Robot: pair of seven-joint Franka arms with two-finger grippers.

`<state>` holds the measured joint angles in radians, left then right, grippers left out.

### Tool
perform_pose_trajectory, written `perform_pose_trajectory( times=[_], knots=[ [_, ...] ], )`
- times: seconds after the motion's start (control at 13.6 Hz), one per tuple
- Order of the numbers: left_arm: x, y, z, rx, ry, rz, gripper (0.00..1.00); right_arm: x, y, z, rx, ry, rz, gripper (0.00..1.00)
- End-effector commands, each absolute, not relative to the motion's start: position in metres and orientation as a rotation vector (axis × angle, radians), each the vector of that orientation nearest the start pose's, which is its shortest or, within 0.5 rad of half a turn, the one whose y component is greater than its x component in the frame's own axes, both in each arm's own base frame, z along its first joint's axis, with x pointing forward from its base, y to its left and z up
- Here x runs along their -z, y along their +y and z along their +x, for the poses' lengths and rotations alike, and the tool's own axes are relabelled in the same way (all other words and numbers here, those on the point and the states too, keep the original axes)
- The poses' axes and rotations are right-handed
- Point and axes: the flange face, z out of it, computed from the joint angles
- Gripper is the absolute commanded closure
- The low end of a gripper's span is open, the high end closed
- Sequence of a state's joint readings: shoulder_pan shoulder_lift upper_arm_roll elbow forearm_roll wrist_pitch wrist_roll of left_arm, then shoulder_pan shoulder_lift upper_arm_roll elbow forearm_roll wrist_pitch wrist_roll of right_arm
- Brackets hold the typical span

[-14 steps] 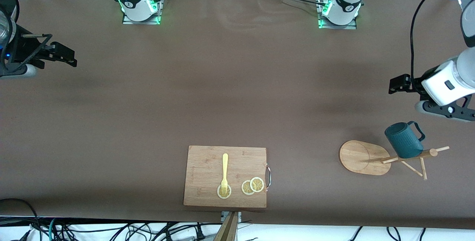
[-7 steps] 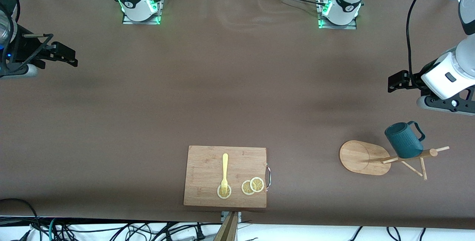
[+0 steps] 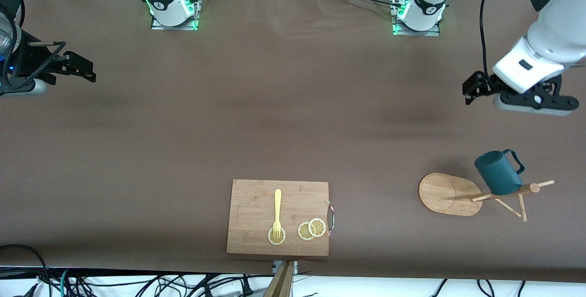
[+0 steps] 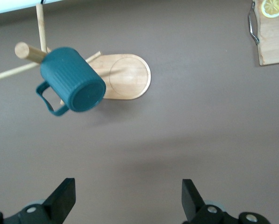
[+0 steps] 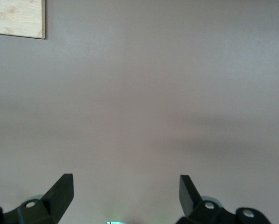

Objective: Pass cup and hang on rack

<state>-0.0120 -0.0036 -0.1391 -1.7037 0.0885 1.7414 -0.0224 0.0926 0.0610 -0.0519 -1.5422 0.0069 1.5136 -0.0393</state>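
The dark teal cup (image 3: 498, 174) hangs by its handle on a peg of the bamboo rack (image 3: 444, 194), near the top of the pole, at the left arm's end of the table. In the left wrist view the cup (image 4: 74, 79) shows its base, with the rack's oval foot (image 4: 127, 77) beside it. My left gripper (image 3: 471, 89) is open and empty, up in the air over bare table, apart from the cup; it shows in its wrist view (image 4: 128, 198). My right gripper (image 3: 80, 70) is open and empty at the right arm's end and waits; its wrist view (image 5: 125, 193) shows table and a corner of the cutting board.
A rectangular bamboo cutting board (image 3: 256, 205) lies near the table's front edge at the middle, with a yellow fork (image 3: 277, 210) and lemon slices (image 3: 312, 229) on it. Its corner shows in the left wrist view (image 4: 275, 37) and the right wrist view (image 5: 17, 18).
My left gripper has risen and drawn away from the cup toward the robots' bases. The cup stays hanging on the rack. The right arm has not moved.
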Motion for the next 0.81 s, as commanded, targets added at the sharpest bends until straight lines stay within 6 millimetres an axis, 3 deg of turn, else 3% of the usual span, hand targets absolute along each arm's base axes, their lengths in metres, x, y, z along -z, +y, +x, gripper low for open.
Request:
perform_pose_trajectory(
  times=[0.0,0.22,0.51,0.74],
  knots=[
    [-0.584,-0.074,0.540,0.104,0.186,-3.103,0.00,-0.607,0.024,0.561,-0.137,-0.125,-3.127,0.00],
    [-0.581,-0.066,0.540,0.036,0.160,-3.110,0.00,-0.608,0.021,0.562,-0.125,-0.135,-3.126,0.00],
    [-0.575,-0.056,0.544,0.000,0.122,-3.112,0.00,-0.620,0.039,0.564,-0.075,-0.183,-3.128,0.00],
    [-0.575,-0.049,0.542,-0.034,0.102,-3.112,0.00,-0.620,0.038,0.564,-0.082,-0.181,-3.129,0.00]
  ],
)
